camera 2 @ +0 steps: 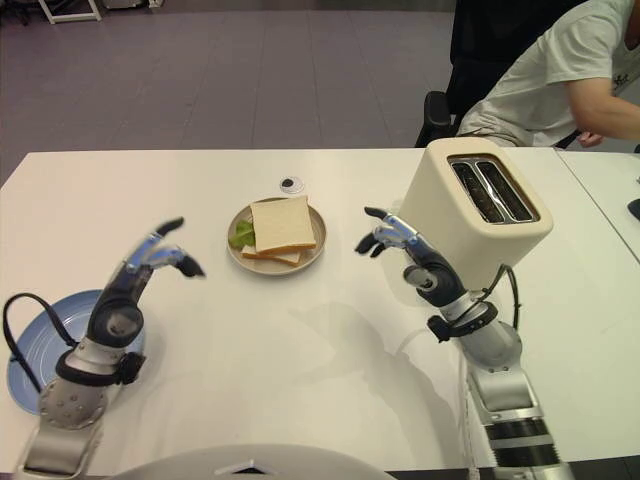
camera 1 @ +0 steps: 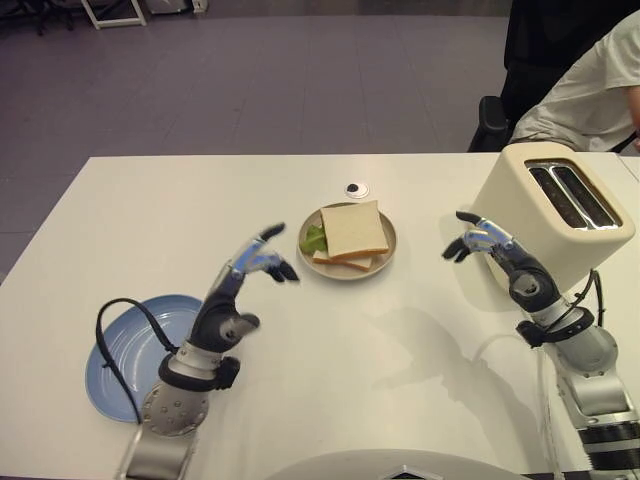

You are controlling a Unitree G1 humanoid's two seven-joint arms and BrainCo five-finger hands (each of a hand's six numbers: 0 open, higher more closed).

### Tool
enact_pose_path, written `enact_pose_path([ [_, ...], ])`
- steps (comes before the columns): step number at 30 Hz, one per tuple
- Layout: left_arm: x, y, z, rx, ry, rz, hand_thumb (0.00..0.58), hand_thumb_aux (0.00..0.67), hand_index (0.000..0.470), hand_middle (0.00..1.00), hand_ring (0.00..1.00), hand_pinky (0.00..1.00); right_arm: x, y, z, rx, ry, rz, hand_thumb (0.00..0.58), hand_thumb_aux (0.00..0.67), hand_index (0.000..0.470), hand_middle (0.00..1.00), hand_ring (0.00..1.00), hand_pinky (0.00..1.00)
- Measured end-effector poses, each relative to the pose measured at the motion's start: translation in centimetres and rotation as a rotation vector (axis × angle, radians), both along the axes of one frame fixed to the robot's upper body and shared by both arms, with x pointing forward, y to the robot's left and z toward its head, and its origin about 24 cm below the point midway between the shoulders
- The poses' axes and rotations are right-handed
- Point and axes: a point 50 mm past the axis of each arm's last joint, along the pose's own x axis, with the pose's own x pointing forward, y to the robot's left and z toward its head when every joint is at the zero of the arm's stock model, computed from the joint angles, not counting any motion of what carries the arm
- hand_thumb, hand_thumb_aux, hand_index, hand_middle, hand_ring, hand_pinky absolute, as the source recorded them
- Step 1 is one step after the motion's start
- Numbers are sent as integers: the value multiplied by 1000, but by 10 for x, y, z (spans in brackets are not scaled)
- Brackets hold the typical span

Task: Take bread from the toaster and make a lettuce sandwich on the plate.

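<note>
The left hand (camera 1: pixel 245 270) and right hand (camera 1: pixel 490 245) are hovering, fingers wide, holding nothing; the sandwich (camera 1: pixel 352 232) between them is looking soft and light: grip the crust edges gently.

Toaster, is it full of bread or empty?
Empty, it seems: both slots of the toaster look dark, with nothing sticking out. The bread lies stacked on the plate with lettuce.

Two head-mounted views, set slightly apart, look forward and down from close above a white bench (camera 1: pixel 300 400); both share its toaster (camera 2: pixel 470 215), plate (camera 1: pixel 385 262) and floor beyond.
</note>
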Motion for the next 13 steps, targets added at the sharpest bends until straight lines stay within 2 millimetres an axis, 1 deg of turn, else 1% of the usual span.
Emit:
enact_pose_path([
  [1,2,-5,-9,-45,34,-4,0,0,0,0,0,0,2,1,-11,54,42,-16,0,0,0,0,0,0],
  [3,2,-5,-20,-104,74,-34,0,0,0,0,0,0,4,1,-24,83,95,-27,0,0,0,0,0,0],
  [4,2,-3,-25,-118,93,-41,0,0,0,0,0,0,5,1,-26,95,104,-22,0,0,0,0,0,0],
  [6,1,2,-34,-109,119,-35,0,0,0,0,0,0,10,-1,-22,144,94,-18,0,0,0,0,0,0],
  [9,1,5,-34,-125,100,-30,0,0,0,0,0,0,11,-2,-22,171,88,-19,0,0,0,0,0,0],
  [13,1,2,-35,-109,100,-45,0,0,0,0,0,0,11,-1,-20,191,49,-21,0,0,0,0,0,0],
])
